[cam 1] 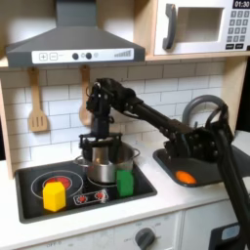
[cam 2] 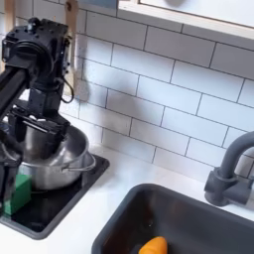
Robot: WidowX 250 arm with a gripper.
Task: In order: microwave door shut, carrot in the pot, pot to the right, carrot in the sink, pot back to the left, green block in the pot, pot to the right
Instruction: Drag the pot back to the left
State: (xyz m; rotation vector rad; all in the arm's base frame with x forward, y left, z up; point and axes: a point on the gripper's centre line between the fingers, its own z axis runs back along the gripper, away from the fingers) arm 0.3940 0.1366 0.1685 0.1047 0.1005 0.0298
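Green block (cam 1: 125, 182) on the stovetop, just in front of the gripper (cam 1: 102, 146), not in the pot (cam 1: 105, 168) yet. Gripper sits low over the pot; can't tell its opening. Carrot (cam 1: 184, 177) off to the first exterior view's right in the sink (cam 1: 168, 156). Microwave door (cam 1: 193, 26) shut. Left: block in, final drag.

Orange carrot (cam 1: 185, 177) in dark grey sink (cam 1: 168, 156), green block (cam 1: 125, 182) beside silver pot (cam 1: 103, 171).
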